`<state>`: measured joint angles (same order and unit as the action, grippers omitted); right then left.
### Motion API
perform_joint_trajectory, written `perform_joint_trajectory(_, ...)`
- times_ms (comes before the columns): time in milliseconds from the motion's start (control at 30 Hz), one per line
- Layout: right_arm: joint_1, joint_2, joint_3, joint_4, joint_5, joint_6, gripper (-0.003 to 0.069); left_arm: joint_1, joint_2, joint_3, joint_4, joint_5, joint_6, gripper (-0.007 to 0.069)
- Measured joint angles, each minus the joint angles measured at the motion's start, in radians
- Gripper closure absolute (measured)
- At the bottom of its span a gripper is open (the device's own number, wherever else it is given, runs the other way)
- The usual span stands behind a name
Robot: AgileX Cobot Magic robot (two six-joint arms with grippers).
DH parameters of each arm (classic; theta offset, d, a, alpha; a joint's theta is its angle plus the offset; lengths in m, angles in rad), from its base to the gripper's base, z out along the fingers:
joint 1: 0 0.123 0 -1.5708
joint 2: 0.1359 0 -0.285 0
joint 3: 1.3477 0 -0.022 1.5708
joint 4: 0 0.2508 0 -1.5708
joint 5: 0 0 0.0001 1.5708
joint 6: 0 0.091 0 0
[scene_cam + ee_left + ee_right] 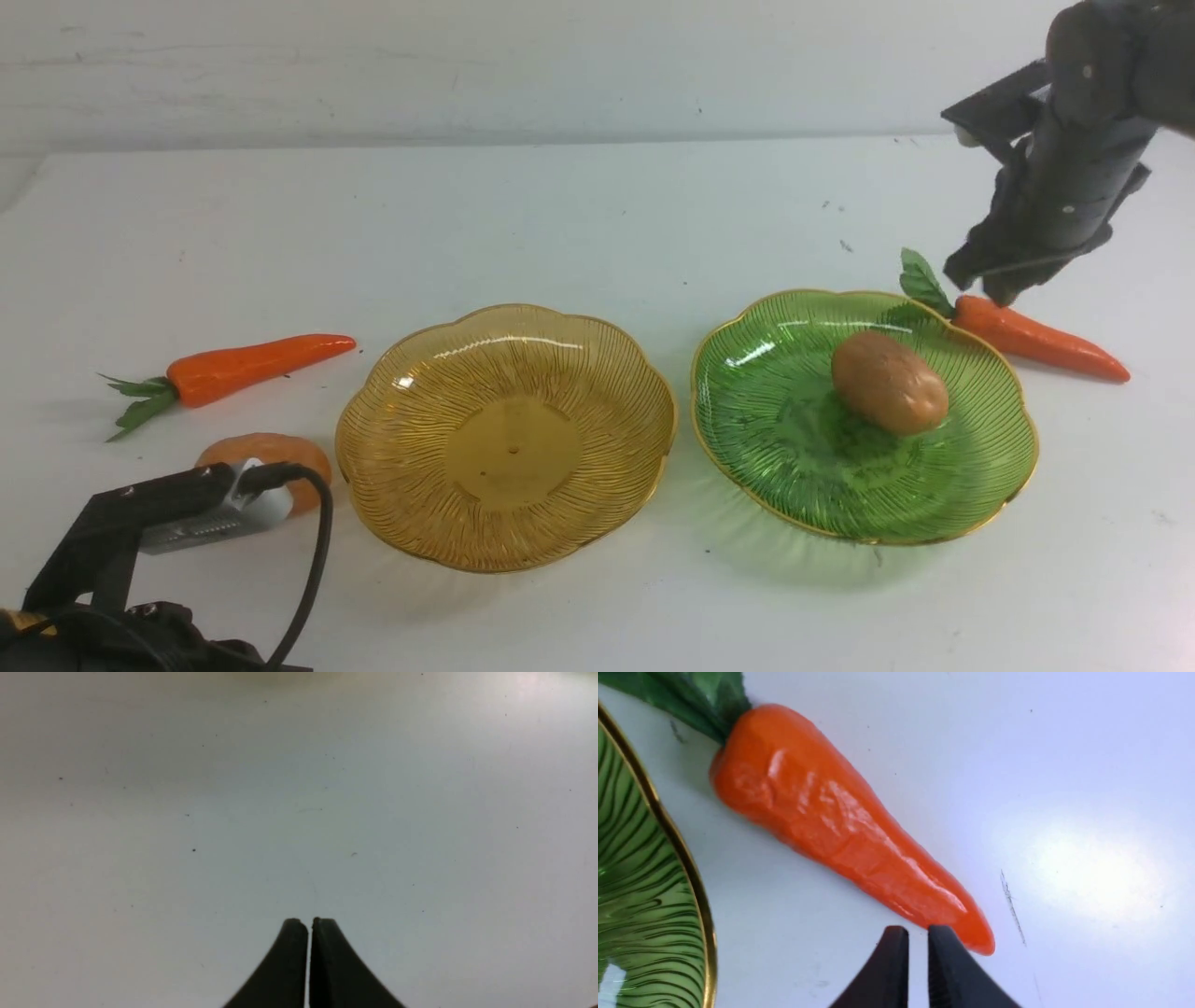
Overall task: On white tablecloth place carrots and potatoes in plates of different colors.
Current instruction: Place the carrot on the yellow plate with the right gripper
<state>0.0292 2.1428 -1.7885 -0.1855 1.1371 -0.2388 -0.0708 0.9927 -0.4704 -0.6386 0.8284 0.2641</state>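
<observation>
Front view: two plates sit side by side on the cloth (597, 224), the amber plate (509, 448) on the left and the green plate (803, 439) on the right, rims close but apart.
Potato (889, 382): lies in the green plate, right of its centre, with its long axis running from far left to near right.
Second potato (271, 452): rests on the cloth just left of the amber plate, half hidden behind the left arm (103, 551) and its cable (317, 551).
Left carrot (252, 366): lies on the cloth beyond the second potato, nearly left to right, tip toward the amber plate and leaves to the left.
Right carrot (1036, 340): lies on the cloth just outside the green plate's far right rim, leaves at the rim, tip pointing right and nearer.
Right gripper (985, 283): hangs over the right carrot's thick end, fingers narrowed to a slit and holding nothing; whether it touches the carrot cannot be told.
Left gripper (309, 926): shows only in the left wrist view, over bare cloth, fingers pressed together and empty.
</observation>
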Motion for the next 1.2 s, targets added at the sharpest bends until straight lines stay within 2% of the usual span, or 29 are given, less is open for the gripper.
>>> perform_joint_trajectory(67, -0.002, 0.008, 0.0, 0.0, 0.0, -0.004, 0.0547, 0.0, 0.0, 0.0, 0.0, 0.0, 0.0, 0.0627)
perform_joint_trajectory(233, -0.002, 0.03, -0.001, 0.001, -0.016, -0.048, 0.0309, 0.0, 0.0, 0.0, 0.0, 0.0, 0.0, 0.0627)
perform_joint_trajectory(367, -0.002, 0.051, -0.002, 0.001, -0.04, -0.095, 0.0169, 0.0, 0.0, 0.0, 0.0, 0.0, 0.0, 0.0627)
perform_joint_trajectory(467, -0.002, 0.072, -0.002, 0.0, -0.055, -0.122, 0.0108, 0.0, 0.0, 0.0, 0.0, 0.0, 0.0, 0.0627)
perform_joint_trajectory(567, -0.002, 0.099, -0.002, -0.004, -0.067, -0.139, 0.0078, 0.0, 0.0, 0.0, 0.0, 0.0, 0.0, 0.0627)
perform_joint_trajectory(667, -0.002, 0.133, -0.004, -0.009, -0.07, -0.146, 0.0076, 0.0, 0.0, 0.0, 0.0, -0.001, 0.0, 0.0627)
perform_joint_trajectory(800, -0.002, 0.135, -0.006, -0.015, -0.074, -0.146, 0.0115, 0.0, 0.0, 0.0, 0.0, -0.001, -0.002, 0.0627)
perform_joint_trajectory(933, -0.002, 0.135, -0.006, -0.024, -0.063, -0.142, 0.0281, 0.0, 0.0, 0.0, 0.001, -0.001, -0.003, 0.0627)
perform_joint_trajectory(1000, -0.002, 0.134, -0.015, -0.07, -0.029, -0.102, 0.0426, 0.0, 0.0, -0.014, 0.02, 0.01, -0.003, 0.0627)
perform_joint_trajectory(1100, -0.014, 0.081, -0.043, -0.159, 0.024, 0.051, 0.0426, 0.0, 0.0, -0.08, 0.066, 0.054, -0.019, 0.0627)
perform_joint_trajectory(1200, -0.038, -0.021, -0.107, -0.18, 0.076, 0.171, 0.0426, 0.0, 0.0, -0.176, 0.136, 0.084, -0.051, 0.0627)
